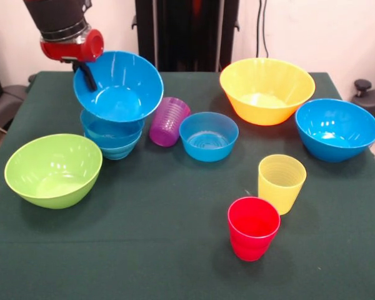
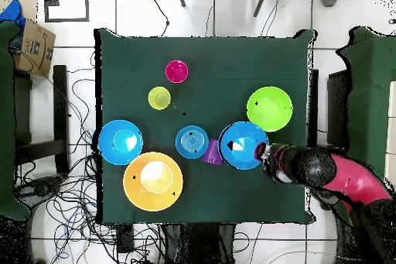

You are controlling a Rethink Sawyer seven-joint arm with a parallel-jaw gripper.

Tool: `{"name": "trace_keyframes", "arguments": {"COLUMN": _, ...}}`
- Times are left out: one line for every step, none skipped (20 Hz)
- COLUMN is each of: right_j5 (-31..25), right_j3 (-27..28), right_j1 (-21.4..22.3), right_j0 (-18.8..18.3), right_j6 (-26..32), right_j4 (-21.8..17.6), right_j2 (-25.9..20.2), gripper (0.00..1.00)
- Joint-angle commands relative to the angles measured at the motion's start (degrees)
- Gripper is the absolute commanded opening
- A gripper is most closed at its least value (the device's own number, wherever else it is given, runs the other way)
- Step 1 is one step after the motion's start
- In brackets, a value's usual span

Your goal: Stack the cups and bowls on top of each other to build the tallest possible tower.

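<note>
Lime green plastic is sitting furthest left in the front view — the large lime green bowl (image 1: 53, 170) is resting upright on the green tablecloth (image 1: 144, 250), below and a little left of the gripper (image 1: 87, 76). The gripper is hanging from the red and black arm (image 1: 65, 28) at the upper left, and its dark fingers (image 1: 89, 80) are pinching the left rim of a large blue bowl (image 1: 119, 85), one finger showing inside the bowl. That bowl is tilting, its mouth turned toward the camera, and is held in the air above the tower (image 1: 112, 137) of smaller blue bowls directly beneath the gripper. Just right of the tower a purple cup (image 1: 169, 121) is lying tipped on its side, touching or nearly touching it. Further right of the gripper a small blue bowl (image 1: 209, 135) is standing upright. Well down and to the right, the red cup (image 1: 253, 227) and the yellow cup (image 1: 281, 182) are standing close together. Beyond them the very large yellow bowl (image 1: 267, 89) and another large blue bowl (image 1: 336, 129) are sitting side by side — farthest from the gripper.
</note>
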State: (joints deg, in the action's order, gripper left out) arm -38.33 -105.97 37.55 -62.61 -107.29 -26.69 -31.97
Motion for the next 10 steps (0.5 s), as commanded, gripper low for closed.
{"name": "trace_keyframes", "arguments": {"right_j5": -9.16, "right_j3": 6.32, "right_j1": 1.91, "right_j0": 1.43, "right_j6": 11.49, "right_j4": -0.26, "right_j2": -3.8, "gripper": 0.0}}
{"name": "trace_keyframes", "arguments": {"right_j5": -9.49, "right_j3": 6.57, "right_j1": 2.01, "right_j0": 1.46, "right_j6": 11.4, "right_j4": -0.36, "right_j2": -3.95, "gripper": 0.0}}
{"name": "trace_keyframes", "arguments": {"right_j5": -9.66, "right_j3": 6.66, "right_j1": 2.23, "right_j0": 1.49, "right_j6": 11.21, "right_j4": -0.48, "right_j2": -4.08, "gripper": 0.0}}
{"name": "trace_keyframes", "arguments": {"right_j5": -9.6, "right_j3": 6.8, "right_j1": 2.23, "right_j0": 1.49, "right_j6": 11.05, "right_j4": -0.7, "right_j2": -4.18, "gripper": 0.0}}
{"name": "trace_keyframes", "arguments": {"right_j5": -9.51, "right_j3": 6.83, "right_j1": 2.21, "right_j0": 1.47, "right_j6": 10.91, "right_j4": -0.87, "right_j2": -4.24, "gripper": 0.0}}
{"name": "trace_keyframes", "arguments": {"right_j5": -9.38, "right_j3": 6.95, "right_j1": 2.05, "right_j0": 1.37, "right_j6": 10.89, "right_j4": -1.06, "right_j2": -4.35, "gripper": 0.0}}
{"name": "trace_keyframes", "arguments": {"right_j5": -9.5, "right_j3": 6.93, "right_j1": 2.1, "right_j0": 1.25, "right_j6": 10.93, "right_j4": -1.14, "right_j2": -4.47, "gripper": 0.0}}
{"name": "trace_keyframes", "arguments": {"right_j5": -9.55, "right_j3": 6.95, "right_j1": 2.19, "right_j0": 1.16, "right_j6": 10.95, "right_j4": -1.26, "right_j2": -4.52, "gripper": 0.0}}
{"name": "trace_keyframes", "arguments": {"right_j5": -9.44, "right_j3": 6.77, "right_j1": 2.35, "right_j0": 1.13, "right_j6": 10.79, "right_j4": -1.35, "right_j2": -4.55, "gripper": 0.0}}
{"name": "trace_keyframes", "arguments": {"right_j5": -8.95, "right_j3": 6.37, "right_j1": 2.32, "right_j0": 1.0, "right_j6": 10.57, "right_j4": -1.46, "right_j2": -4.55, "gripper": 0.0}}
